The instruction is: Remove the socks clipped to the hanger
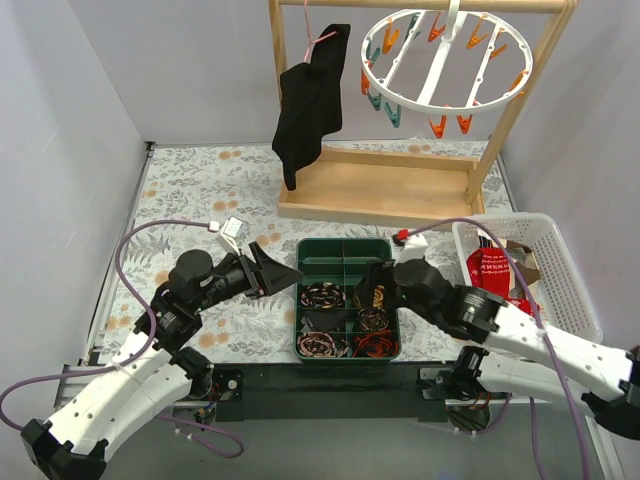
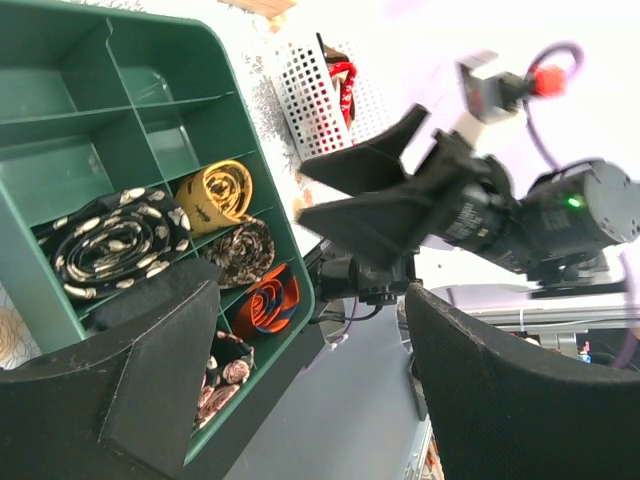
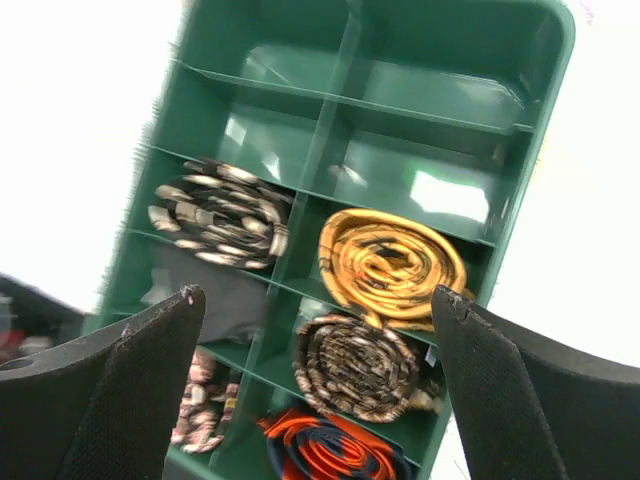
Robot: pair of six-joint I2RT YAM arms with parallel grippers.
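Now the left gripper (image 1: 283, 271), jaws apart, hangs at the green divided tray's (image 1: 340, 242) left edge, while the right gripper (image 1: 368, 284), likewise spread, hovers over its rolled ties (image 1: 322, 295).

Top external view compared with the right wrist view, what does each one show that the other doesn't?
Only the top external view shows the hanger with no socks visibly clipped on, the black garment, and the white basket holding red socks. Only the right wrist view shows the yellow roll close up, framed by the right gripper's open jaws. Both show the green tray of rolled fabric.
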